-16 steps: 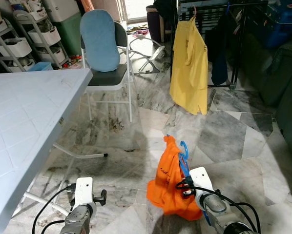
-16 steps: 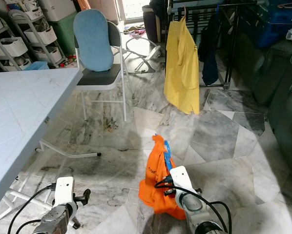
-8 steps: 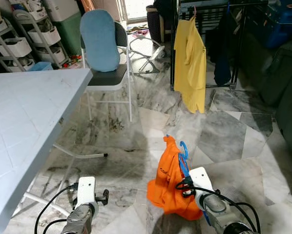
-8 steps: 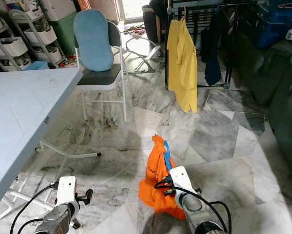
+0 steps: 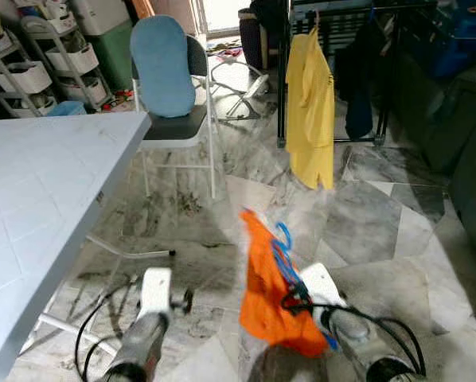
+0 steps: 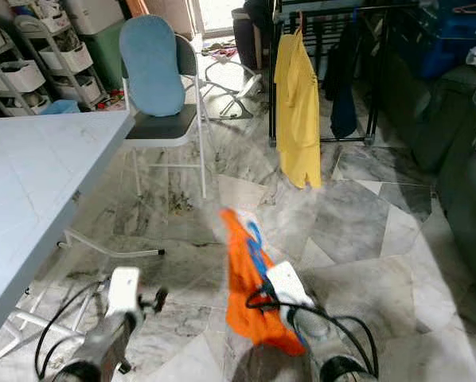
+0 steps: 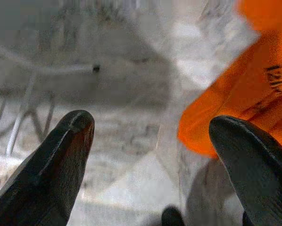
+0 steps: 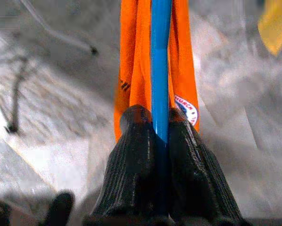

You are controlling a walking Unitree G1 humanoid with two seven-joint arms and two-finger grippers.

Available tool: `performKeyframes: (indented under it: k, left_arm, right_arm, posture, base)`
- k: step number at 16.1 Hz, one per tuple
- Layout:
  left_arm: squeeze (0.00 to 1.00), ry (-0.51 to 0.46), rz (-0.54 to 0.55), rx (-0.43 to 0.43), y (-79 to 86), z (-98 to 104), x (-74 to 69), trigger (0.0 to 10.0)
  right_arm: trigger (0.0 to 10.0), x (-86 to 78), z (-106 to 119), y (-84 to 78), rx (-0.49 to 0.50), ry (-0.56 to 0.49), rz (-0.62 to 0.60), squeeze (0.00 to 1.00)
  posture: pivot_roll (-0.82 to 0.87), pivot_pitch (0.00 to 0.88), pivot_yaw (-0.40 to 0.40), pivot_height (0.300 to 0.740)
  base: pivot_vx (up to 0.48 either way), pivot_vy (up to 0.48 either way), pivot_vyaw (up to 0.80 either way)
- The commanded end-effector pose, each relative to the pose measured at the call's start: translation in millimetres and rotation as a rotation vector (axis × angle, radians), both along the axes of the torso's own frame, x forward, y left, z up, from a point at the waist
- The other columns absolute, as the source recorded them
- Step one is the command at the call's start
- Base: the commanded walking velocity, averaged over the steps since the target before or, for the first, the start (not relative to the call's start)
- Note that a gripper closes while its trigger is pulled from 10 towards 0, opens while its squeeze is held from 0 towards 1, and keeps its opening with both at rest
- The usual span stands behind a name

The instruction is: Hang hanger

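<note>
Draped in orange cloth, blue hanger (image 8: 160,61) looks blurred.

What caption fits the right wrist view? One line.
Right gripper shut on blue hanger carrying orange shirt above marble floor.

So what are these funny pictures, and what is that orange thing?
A walking robot took them. The two big pictures come from cameras in its head, looking down past its arms. The two close-up ones come from cameras on its wrists. Its hands are grippers with two black fingers. The right gripper pinches a blue hanger with an orange shirt on it. The left gripper is open and holds nothing. Ahead, across the marble floor, a yellow shirt hangs on a black clothes rack. A white table is on the robot's left.
</note>
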State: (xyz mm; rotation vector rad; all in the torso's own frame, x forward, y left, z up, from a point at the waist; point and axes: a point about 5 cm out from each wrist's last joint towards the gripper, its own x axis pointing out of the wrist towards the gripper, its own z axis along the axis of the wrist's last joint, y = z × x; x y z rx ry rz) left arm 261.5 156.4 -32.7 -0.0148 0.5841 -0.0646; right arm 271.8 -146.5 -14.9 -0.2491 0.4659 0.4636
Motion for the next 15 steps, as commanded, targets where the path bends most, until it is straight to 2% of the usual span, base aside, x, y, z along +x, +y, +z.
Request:
performKeyframes:
  k: [1,2,4,5,8,9,11,12,13,15]
  left_arm:
    - [0.0,-0.038,-0.022,0.017,1.0,6.1,6.1,10.0]
    - [0.0,-0.045,-0.026,0.017,0.1,7.2,7.3,10.0]
    - [0.0,-0.112,-0.023,0.003,-7.8,20.8,22.0,10.0]
    - [0.0,-0.123,-0.026,-0.001,-9.6,23.0,24.2,10.0]
    - [0.0,-0.15,-0.026,-0.02,-13.7,28.3,29.2,10.0]
    - [0.0,-0.195,-0.044,-0.046,-20.8,35.8,35.1,10.0]
    - [0.0,-0.244,-0.08,-0.093,-30.1,44.1,40.8,10.0]
    - [0.0,-0.293,-0.162,-0.122,-39.4,50.8,43.0,10.0]
    - [0.0,-0.33,-0.236,-0.092,-44.1,54.5,43.2,10.0]
    - [0.0,-0.316,-0.234,-0.105,-40.6,52.2,41.7,10.0]
  right_arm:
    - [10.0,14.6,19.3,10.5,0.04,-0.099,0.066,0.0]
    - [10.0,15.2,20.7,10.9,0.041,-0.106,0.077,0.0]
    - [10.0,15.6,34.8,22.6,0.143,-0.131,0.21,0.0]
    - [10.0,12.0,42.5,30.6,0.207,-0.129,0.292,0.0]
    - [10.0,4.0,60.0,40.7,0.295,-0.127,0.404,0.0]
    - [10.0,-5.2,74.4,46.8,0.344,-0.126,0.503,0.0]
    - [10.0,-11.1,82.1,49.7,0.365,-0.118,0.575,0.0]
    - [10.0,-8.5,80.6,46.6,0.338,-0.124,0.587,0.0]
    - [10.0,-6.8,79.8,42.6,0.306,-0.126,0.583,0.0]
    - [10.0,-11.6,83.9,42.0,0.303,-0.095,0.6,0.0]
  posture:
    - [-0.17,0.0,0.148,0.74]
    - [-0.17,0.0,0.148,0.74]
    - [-0.18,0.0,0.158,0.74]
    - [-0.19,0.0,0.163,0.74]
    - [-0.19,0.0,0.167,0.74]
    - [-0.2,0.0,0.171,0.74]
    - [-0.2,0.0,0.172,0.74]
    - [-0.2,0.0,0.175,0.74]
    - [-0.2,0.0,0.176,0.74]
    - [-0.2,0.0,0.178,0.74]
  base:
    - [0.0,0.0,0.0]
    - [0.0,0.0,0.0]
    - [0.0,0.0,0.0]
    - [0.0,0.0,0.0]
    - [0.0,0.0,0.0]
    - [0.0,0.0,0.0]
    - [0.0,0.0,0.0]
    - [0.0,0.0,0.0]
    - [0.0,0.0,0.0]
    - [0.0,0.0,0.0]
